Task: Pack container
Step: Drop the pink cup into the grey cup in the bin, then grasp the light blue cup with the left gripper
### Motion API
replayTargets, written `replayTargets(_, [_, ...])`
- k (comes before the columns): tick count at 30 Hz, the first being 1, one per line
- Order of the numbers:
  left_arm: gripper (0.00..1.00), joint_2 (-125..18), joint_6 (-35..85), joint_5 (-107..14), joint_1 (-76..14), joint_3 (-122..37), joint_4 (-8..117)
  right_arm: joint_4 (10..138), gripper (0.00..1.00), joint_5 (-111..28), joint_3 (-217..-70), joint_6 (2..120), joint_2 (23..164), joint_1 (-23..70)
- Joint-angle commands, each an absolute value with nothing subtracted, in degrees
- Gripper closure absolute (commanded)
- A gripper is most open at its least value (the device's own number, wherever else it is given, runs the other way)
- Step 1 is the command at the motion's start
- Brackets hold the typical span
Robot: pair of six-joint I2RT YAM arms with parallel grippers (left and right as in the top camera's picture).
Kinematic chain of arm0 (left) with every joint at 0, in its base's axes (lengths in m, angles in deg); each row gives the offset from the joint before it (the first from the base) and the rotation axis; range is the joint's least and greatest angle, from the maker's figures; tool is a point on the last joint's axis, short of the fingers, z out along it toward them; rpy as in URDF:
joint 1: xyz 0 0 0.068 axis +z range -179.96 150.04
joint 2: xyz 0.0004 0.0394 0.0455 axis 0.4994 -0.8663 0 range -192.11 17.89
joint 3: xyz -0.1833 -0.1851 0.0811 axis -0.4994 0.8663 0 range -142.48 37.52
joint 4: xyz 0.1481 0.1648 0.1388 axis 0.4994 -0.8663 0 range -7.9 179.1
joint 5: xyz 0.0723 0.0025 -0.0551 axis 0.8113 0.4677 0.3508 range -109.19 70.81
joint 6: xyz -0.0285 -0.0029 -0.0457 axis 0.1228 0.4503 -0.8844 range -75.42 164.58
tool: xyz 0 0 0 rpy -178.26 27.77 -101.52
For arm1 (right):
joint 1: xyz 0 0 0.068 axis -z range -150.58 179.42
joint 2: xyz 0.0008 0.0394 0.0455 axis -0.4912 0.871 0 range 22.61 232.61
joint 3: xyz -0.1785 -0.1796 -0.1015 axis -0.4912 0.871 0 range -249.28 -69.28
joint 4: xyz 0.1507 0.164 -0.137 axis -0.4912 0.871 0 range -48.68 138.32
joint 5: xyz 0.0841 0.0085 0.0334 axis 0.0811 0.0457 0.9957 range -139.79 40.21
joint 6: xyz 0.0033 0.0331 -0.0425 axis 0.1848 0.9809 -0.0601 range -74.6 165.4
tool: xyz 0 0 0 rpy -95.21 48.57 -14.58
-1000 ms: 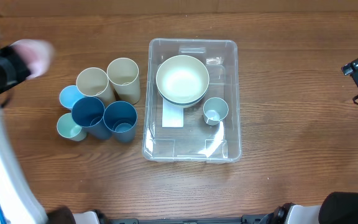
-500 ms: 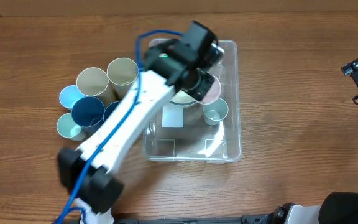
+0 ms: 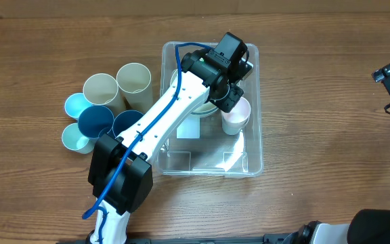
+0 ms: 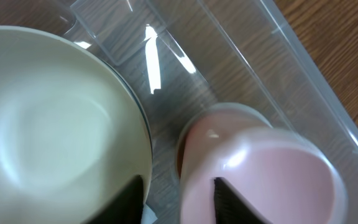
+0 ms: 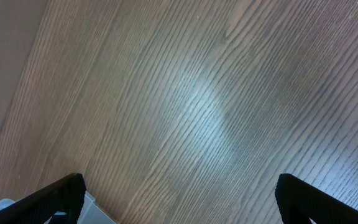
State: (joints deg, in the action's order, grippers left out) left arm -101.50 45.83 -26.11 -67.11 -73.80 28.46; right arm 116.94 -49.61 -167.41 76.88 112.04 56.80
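Left gripper point(image 4: 176, 185): half parted astride wall of small pink plastic cup point(image 4: 260, 177), inside large clear rectangular container point(image 3: 249, 152).
Right gripper point(image 5: 179, 186): spread wide, empty, right of container.

The surface point(image 3: 317, 102) is brown wood with fine darker grain. The container point(image 3: 254, 149) is clear, with a white label point(image 3: 189, 129) on its base. Inside it are a cream bowl point(image 4: 48, 124) and a pale pink cup point(image 3: 236, 114). At the left of the overhead frame are two beige cups point(image 3: 101, 88), two dark blue cups point(image 3: 95, 120), a sky-blue cup point(image 3: 75, 105) and a pale mint cup point(image 3: 75, 138). The left arm point(image 3: 168, 115) is white with black joints and a blue cable point(image 3: 176, 57). The right gripper point(image 5: 179, 193) has black fingers.
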Motion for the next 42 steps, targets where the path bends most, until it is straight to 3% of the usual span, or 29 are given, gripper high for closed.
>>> replayTargets(1, [0.50,-101.98,46.29,-27.42,-67.59,-76.32,27.06,116.65,0.00,-49.67,-167.60,77.16,112.06,56.97])
replayTargets(7, [0.47,-99.45,40.96,-15.82,-65.97,-98.33,8.13,116.65,0.00,-49.67,-167.60,77.16,112.06,56.97])
replayTargets(11, [0.30,-94.68,32.70,-2.20,-58.74,-109.54,-4.31,116.65,0.00,-49.67,-167.60,77.16,112.06,56.97])
replayTargets(13, [0.24,-91.80,30.51,-1.96,-51.57,-110.37,-7.28,116.65,0.00,-49.67,-167.60,77.16,112.06,56.97])
replayTargets(20, [0.26,-90.66,28.22,-21.41,-15.64,-103.40,-7.69,116.65,0.00,-49.67,-167.60,77.16,112.06,56.97])
replayTargets(24, [0.28,-91.52,30.49,-24.19,-5.45,-90.13,-4.96,116.65,0.00,-49.67,-167.60,77.16,112.06,56.97])
replayTargets(33, [0.39,-91.52,40.81,-29.22,-4.49,-61.85,15.39,116.65,0.00,-49.67,-167.60,77.16,112.06,56.97])
replayTargets(42, [0.39,-91.52,43.34,-30.81,-6.37,-47.29,32.09,116.65,0.00,-49.67,-167.60,77.16,112.06,56.97])
